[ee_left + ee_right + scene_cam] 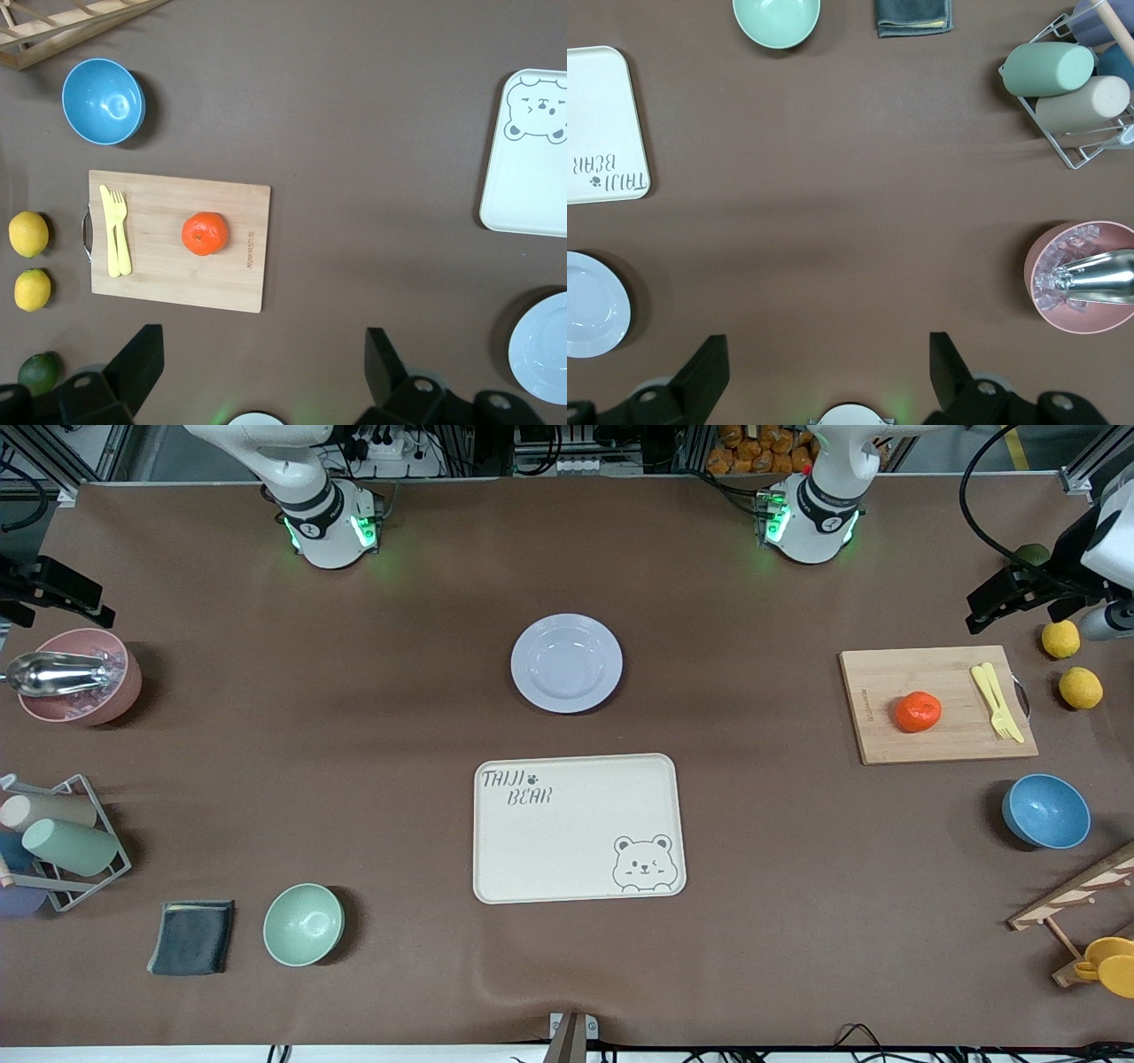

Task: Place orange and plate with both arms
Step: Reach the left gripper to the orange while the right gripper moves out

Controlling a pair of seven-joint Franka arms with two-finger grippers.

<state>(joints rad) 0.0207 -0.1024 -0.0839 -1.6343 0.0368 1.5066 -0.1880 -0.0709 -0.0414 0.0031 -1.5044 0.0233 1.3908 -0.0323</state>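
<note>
The orange (pixel 918 711) lies on a wooden cutting board (pixel 886 682) toward the left arm's end of the table; it also shows in the left wrist view (pixel 205 234). The lavender-white plate (pixel 567 662) sits empty mid-table, farther from the front camera than the cream bear tray (pixel 578 828). The plate's edge shows in both wrist views (pixel 540 347) (pixel 592 305). My left gripper (pixel 263 329) is open and empty, high over bare table beside the board. My right gripper (pixel 828 336) is open and empty, high over bare table between the plate and a pink bowl. Both hands show in the front view.
Yellow cutlery (pixel 997 700) lies on the board. Two lemons (pixel 1060 638), a green fruit (pixel 1032 553) and a blue bowl (pixel 1045 810) stand near it. A pink bowl (pixel 78 676), cup rack (pixel 58 841), cloth (pixel 192 936) and green bowl (pixel 303 924) occupy the right arm's end.
</note>
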